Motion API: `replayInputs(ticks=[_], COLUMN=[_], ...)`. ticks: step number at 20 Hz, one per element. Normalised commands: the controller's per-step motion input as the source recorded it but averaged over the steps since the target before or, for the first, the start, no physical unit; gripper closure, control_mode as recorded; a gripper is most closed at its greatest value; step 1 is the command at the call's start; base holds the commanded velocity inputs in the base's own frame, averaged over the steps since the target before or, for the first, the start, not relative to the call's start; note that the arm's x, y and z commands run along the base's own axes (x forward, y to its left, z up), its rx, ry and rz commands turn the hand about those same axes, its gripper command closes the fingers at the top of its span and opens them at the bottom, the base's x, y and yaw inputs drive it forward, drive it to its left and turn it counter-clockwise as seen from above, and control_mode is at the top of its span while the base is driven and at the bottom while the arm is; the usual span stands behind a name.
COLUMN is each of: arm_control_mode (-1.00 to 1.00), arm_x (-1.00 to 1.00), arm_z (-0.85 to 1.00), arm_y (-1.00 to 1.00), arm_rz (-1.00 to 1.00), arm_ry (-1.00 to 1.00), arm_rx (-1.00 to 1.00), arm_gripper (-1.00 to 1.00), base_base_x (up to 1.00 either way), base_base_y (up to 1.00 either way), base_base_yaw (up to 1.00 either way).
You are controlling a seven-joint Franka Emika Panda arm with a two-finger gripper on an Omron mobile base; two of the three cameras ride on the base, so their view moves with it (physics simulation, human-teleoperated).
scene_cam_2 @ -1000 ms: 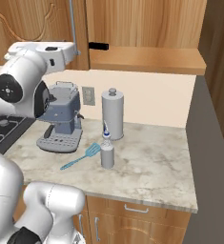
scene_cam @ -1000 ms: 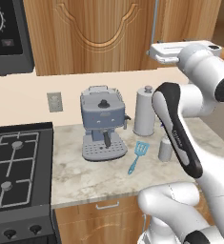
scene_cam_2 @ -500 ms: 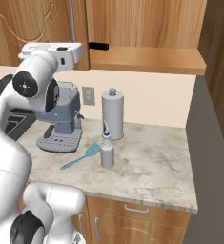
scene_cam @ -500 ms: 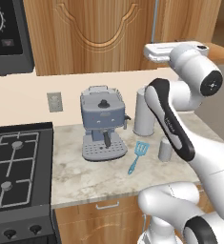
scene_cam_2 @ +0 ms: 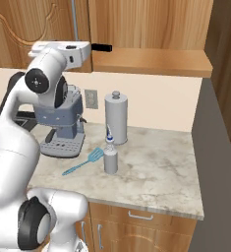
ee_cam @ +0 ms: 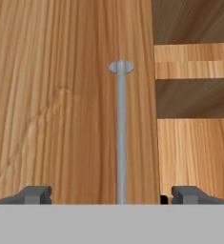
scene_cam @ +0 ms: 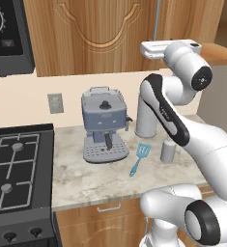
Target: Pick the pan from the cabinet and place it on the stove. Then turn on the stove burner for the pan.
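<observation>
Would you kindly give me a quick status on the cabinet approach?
Gripper open, still short of the cabinet door's bar handle. Door shut, pan mostly unseen. Nothing blocking the handle.

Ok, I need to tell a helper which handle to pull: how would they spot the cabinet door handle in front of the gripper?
Above the coffee machine hangs the cabinet. Its handle is the long vertical silver bar by the door's edge, unlike the small horizontal pulls below.

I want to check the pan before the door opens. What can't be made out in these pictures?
- Pan's body: behind the closed cabinet door, every view.
- Gripper: hand view crops the fingers at the bottom edge.
- Stove: left base view, cut by the left edge.
- Door handle: lower end cropped, hand view.
</observation>
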Motion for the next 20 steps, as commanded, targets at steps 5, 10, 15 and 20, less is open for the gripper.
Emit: replayInputs(ticks=[5, 10, 15, 20], arm_control_mode=[-1.0, -1.0, -1.0, -1.0], arm_x=[0.39, 0.39, 0.35, 0.34], arm_z=[-0.01, -0.07, -0.08, -0.07], arm_y=[-0.01, 0.0, 0.0, 0.0], arm_rz=[0.0, 0.0, 0.0, 0.0], arm_ry=[0.0, 0.0, 0.0, 0.0], arm_rx=[0.01, 0.01, 0.03, 0.03], arm_gripper=[-1.0, -1.0, -1.0, -1.0], base_base_x=[0.0, 0.0, 0.0, 0.0], base_base_y=[0.0, 0.0, 0.0, 0.0], base_base_yaw=[0.0, 0.0, 0.0, 0.0])
